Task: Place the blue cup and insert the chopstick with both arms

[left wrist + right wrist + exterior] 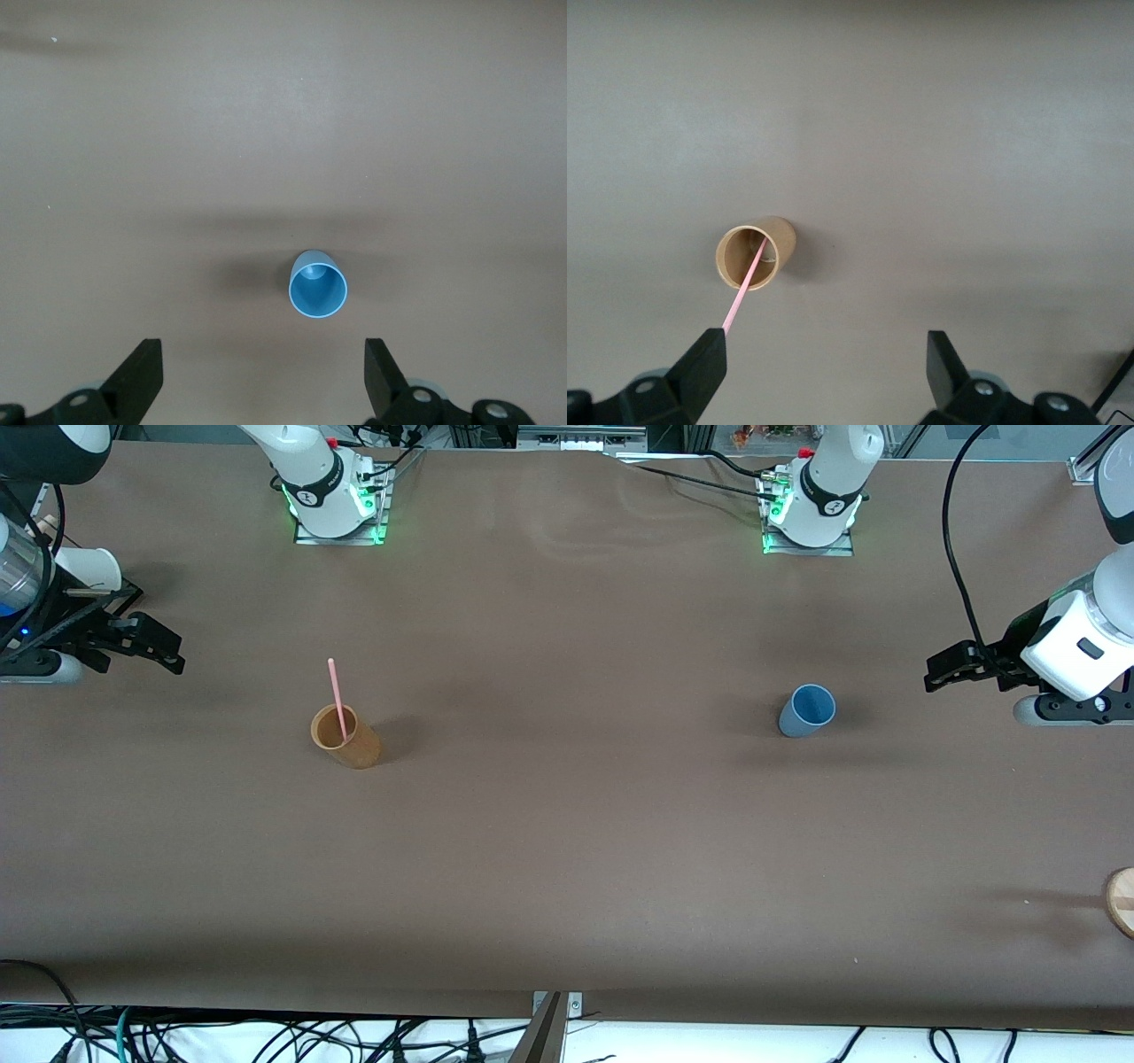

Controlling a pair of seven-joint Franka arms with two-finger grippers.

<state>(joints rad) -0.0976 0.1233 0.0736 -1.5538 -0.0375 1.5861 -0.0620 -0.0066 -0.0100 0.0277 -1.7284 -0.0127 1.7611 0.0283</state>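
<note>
You've got two cups standing on the table (567, 850), one stick, two grippers. One blue cup (807, 710), smooth light-blue plastic, slightly tapered with a round rim, stands upright and empty toward the left arm's end of the table, about midway between the robots' edge and the front-camera edge. One tan cup (345, 737), wooden-looking, cylindrical, stands upright toward the right arm's end, a little nearer the front camera than the blue cup and well apart from it. One chopstick (337, 698), thin, straight, pink, sits in the tan cup, leaning against its rim with most of its length sticking out above. Table surface is matte brown, flat, with faint creases near the robots' edge. Left gripper (952, 670) hangs over the left arm's end of the table, beside the blue cup and clear of it; in the left wrist view its black fingers (142, 376) are spread wide with nothing between them, and the blue cup (318, 284) shows out ahead of the gap. Right gripper (158, 646) hangs over the right arm's end; in the right wrist view its fingers (704, 367) are likewise spread wide and hold nothing, with the tan cup (755, 253) and chopstick (747, 285) ahead. One white paper cup (89, 568) lies near the right arm's edge, and one round wooden disc (1122, 901) is cut off at the left arm's edge, close to the front-camera corner.
</note>
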